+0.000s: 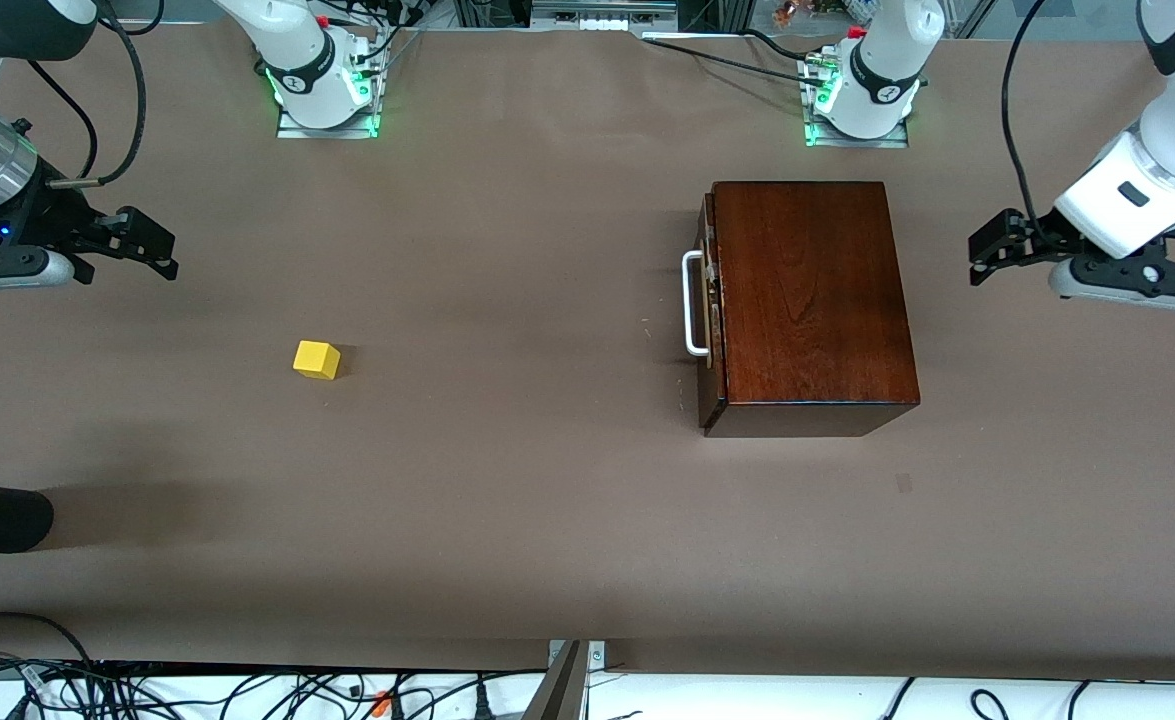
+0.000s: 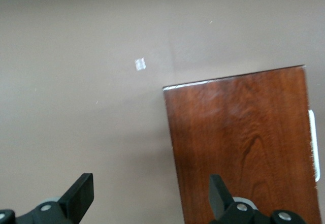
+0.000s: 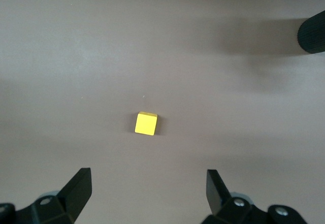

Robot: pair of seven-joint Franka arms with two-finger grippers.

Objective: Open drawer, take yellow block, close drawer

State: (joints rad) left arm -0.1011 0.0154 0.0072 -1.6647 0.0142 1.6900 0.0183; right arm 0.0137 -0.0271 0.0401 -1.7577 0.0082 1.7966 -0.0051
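Yellow block (image 1: 316, 359) sits out on the bare desk (image 1: 507, 500) toward the right arm's end, well apart from the drawer box (image 1: 807, 300). Drawer looks shut, white handle (image 1: 693, 304) standing out from its front. So block out, drawer closed is the wanted end state, or the block was never inside. Left tool (image 1: 987, 255) up beside the box, fingers spread, holding nothing. Right tool (image 1: 152, 250) up near the desk's edge, fingers spread, also holding nothing. Any handle grasp: square fingers across the bar, pull straight.

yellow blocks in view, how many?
1. The yellow block sits on the bare table toward the right arm's end. More may be hidden inside the shut drawer box.
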